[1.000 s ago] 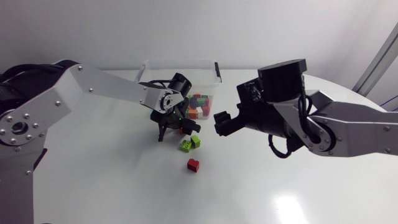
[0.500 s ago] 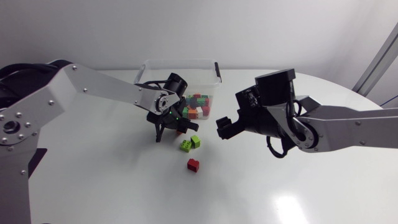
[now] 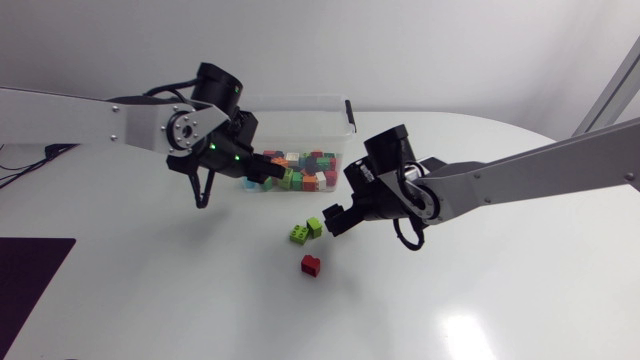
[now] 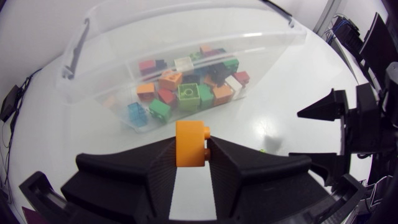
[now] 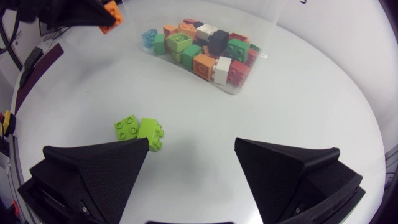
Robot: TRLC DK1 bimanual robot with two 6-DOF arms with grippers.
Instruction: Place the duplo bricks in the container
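Plastic seems light, slippery; we pinch flat sides. Our left end effector [image 4: 191, 155] clamps the orange brick [image 4: 191, 140]; our right end effector [image 5: 191, 158] gapes wide, two o'clock from green bricks [image 3: 307, 230].

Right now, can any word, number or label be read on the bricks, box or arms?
None readable: the clear plastic container, the coloured bricks in it, the orange brick in the left gripper and the right gripper show no legible print; the studs are too small to tell.
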